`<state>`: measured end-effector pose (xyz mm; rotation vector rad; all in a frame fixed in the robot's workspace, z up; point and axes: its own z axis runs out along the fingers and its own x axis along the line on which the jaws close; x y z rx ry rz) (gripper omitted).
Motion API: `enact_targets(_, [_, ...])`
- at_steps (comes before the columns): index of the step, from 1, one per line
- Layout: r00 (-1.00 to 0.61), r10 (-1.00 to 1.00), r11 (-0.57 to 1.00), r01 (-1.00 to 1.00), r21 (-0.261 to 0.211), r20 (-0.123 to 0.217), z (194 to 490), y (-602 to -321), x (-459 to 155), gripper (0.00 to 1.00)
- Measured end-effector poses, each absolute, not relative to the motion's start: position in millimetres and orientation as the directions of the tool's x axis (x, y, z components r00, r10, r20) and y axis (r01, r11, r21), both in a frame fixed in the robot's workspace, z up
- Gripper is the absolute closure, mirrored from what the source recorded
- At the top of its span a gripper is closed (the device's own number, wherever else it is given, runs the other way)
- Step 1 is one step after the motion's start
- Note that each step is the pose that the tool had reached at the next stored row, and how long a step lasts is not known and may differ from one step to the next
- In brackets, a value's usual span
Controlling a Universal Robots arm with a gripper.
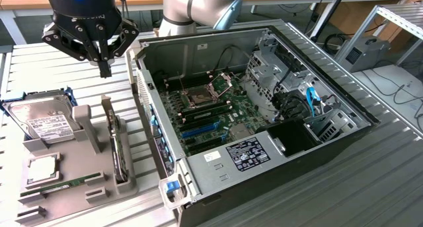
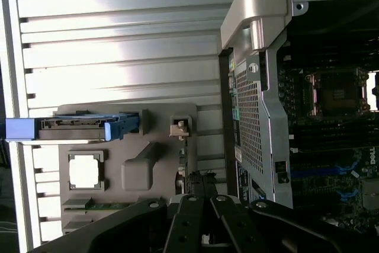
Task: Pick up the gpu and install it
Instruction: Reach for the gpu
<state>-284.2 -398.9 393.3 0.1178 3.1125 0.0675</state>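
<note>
The gpu [image 1: 118, 148] stands on its edge in a slot along the grey holder tray [image 1: 79, 162], on the side nearest the computer case. It looks like a thin dark card. My gripper [image 1: 104, 71] hangs in the air above the far end of that tray, well clear of the card, with its fingers shut and nothing between them. In the wrist view the gripper [image 2: 204, 208] points towards the tray, and a dark bit of the gpu [image 2: 198, 179] shows just beyond the fingertips.
On the tray lie a silver hard drive [image 1: 43, 120] in a blue caddy, a processor chip [image 1: 41, 170] and a narrow memory stick [image 1: 63, 183]. The open computer case [image 1: 251, 155] lies at the exterior view's right, showing its motherboard [image 1: 211, 113] with blue slots [image 1: 198, 131].
</note>
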Motion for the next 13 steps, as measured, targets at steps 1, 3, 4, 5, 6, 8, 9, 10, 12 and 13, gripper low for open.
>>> enact_targets(1, [-0.997,0.076,0.996,0.075,0.044,-0.024,393.3,-398.9,-284.3,0.89])
enact_targets(3, [-0.997,0.076,0.996,0.075,0.044,-0.024,393.3,-399.0,-284.3,0.89])
enact_targets(4, [-0.997,0.076,0.996,0.075,0.044,-0.024,393.3,-399.1,-284.3,0.89])
enact_targets(5, [-0.997,0.076,0.996,0.075,0.044,-0.024,393.3,-399.8,-284.3,0.89])
enact_targets(6, [-0.997,0.076,0.996,0.075,0.044,-0.024,393.3,-400.1,-284.3,0.89])
enact_targets(8, [-0.997,0.076,0.996,0.075,0.044,-0.024,393.3,-401.7,-284.3,0.89])
enact_targets(9, [-0.997,0.076,0.996,0.075,0.044,-0.024,393.3,-402.9,-284.3,0.89])
enact_targets(10, [-0.997,0.076,0.996,0.075,0.044,-0.024,393.3,-403.6,-284.3,0.89])
enact_targets(12, [-0.997,0.076,0.996,0.075,0.044,-0.024,393.3,-405.1,-284.3,0.89])
enact_targets(13, [-0.997,0.076,0.996,0.075,0.044,-0.025,393.3,-405.9,-284.2,0.89])
